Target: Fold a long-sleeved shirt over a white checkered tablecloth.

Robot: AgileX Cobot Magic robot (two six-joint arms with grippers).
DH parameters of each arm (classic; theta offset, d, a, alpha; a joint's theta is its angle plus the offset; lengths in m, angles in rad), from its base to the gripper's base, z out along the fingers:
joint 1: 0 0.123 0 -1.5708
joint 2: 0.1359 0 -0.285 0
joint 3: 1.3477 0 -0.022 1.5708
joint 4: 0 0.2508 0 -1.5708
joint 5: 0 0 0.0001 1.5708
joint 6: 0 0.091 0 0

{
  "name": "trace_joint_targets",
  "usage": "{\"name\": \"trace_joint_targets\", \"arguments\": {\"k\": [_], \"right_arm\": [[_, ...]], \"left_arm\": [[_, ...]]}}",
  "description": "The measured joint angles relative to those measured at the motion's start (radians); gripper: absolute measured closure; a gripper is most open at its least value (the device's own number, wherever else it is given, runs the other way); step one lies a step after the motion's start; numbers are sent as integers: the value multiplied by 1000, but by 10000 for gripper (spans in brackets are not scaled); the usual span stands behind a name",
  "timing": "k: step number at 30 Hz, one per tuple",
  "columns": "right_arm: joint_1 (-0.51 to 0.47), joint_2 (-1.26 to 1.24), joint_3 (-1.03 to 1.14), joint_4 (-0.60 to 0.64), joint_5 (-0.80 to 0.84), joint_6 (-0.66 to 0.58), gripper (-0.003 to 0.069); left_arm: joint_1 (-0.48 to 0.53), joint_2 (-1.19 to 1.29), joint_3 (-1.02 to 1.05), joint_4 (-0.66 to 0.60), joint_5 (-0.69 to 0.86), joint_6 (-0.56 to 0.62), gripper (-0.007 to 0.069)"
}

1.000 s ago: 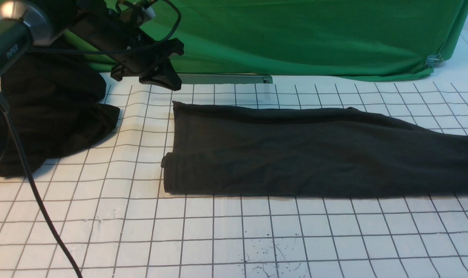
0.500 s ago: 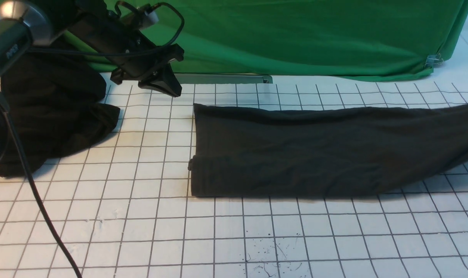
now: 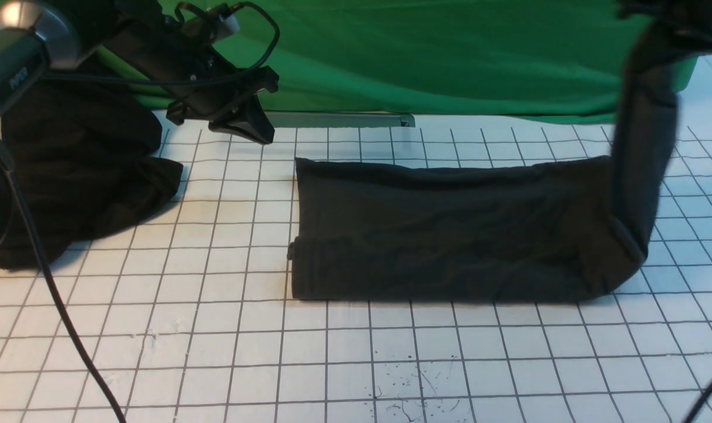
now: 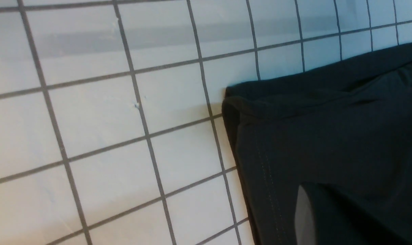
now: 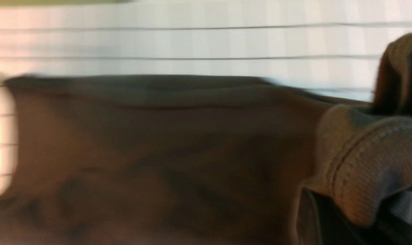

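The right end of the charcoal-black cotton long-sleeved shirt (image 3: 450, 229) has risen off the white grey-lined checkered tablecloth (image 3: 332, 352); the rest lies folded mid-cloth. The right gripper (image 3: 667, 20) clamps that end; the left gripper (image 3: 241, 120) hovers beyond, jaws shut.

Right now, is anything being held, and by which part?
The right gripper holds the long-sleeved shirt by the ribbed edge of its lifted end; the left gripper holds nothing.
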Motion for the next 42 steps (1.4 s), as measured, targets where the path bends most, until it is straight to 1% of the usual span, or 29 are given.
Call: {"name": "trace_joint_targets", "arguments": {"k": [1,2,3,8,11,13,15,17,18,19,20,21,22,23,24,25,26,27,28,30,32,33,34,36,38,39,40,42], "right_arm": [[19,4,0,0,-10,7,651],[82,18,0,1,-50,25,651],[124,33,0,1,-82,37,651],[299,144,0,3,-237,86,650],[353,208,0,3,-319,114,648],[394,272,0,3,-418,122,646],[406,296,0,3,-451,122,644],[437,353,0,3,-545,125,615],[437,353,0,4,-545,125,611],[448,377,0,5,-577,125,561],[451,386,0,7,-582,125,539],[452,395,0,8,-580,126,466],[452,396,0,8,-580,126,466],[452,396,0,8,-569,126,382],[451,394,0,8,-558,126,340],[450,393,0,8,-556,126,320],[447,377,0,8,-528,122,257],[441,358,0,8,-490,109,216],[436,337,-2,8,-458,89,195],[420,293,-13,8,-392,43,186],[394,248,-30,8,-298,-12,211],[372,208,-41,1,-223,-44,249],[368,208,-43,1,-210,-50,257],[307,136,-56,-18,-45,-116,396],[247,85,-49,-24,14,-141,522],[237,76,-43,-24,19,-141,545],[211,50,-27,-26,26,-142,599],[166,5,32,-31,32,-161,638]], "left_arm": [[0,0,0,0,0,0,623],[0,0,0,0,-1,0,623],[0,0,0,0,-3,0,623],[0,0,0,0,1,0,623],[0,0,0,-6,11,0,623],[0,0,0,-6,23,0,623],[0,0,0,-6,30,0,623],[6,0,0,-12,55,-2,623],[8,0,0,-12,57,-4,623],[17,-1,0,-13,73,-22,623],[20,-3,0,-13,82,-30,623],[30,-7,0,-13,92,-53,623],[31,-8,0,-12,93,-53,623],[44,-14,0,-10,98,-71,623],[53,-26,0,-8,98,-80,623],[55,-29,0,-9,98,-80,623],[66,-47,0,-7,99,-91,623],[76,-66,0,-7,99,-99,623],[80,-83,0,-7,99,-102,622],[85,-109,0,-6,101,-105,622],[86,-143,0,-3,100,-105,622],[86,-163,0,1,102,-106,621],[86,-166,0,1,102,-106,621],[80,-200,0,1,102,-108,620],[61,-244,17,12,101,-108,615],[59,-252,20,14,101,-108,613],[48,-278,45,32,101,-106,608],[30,-321,111,80,102,-99,589]]}}
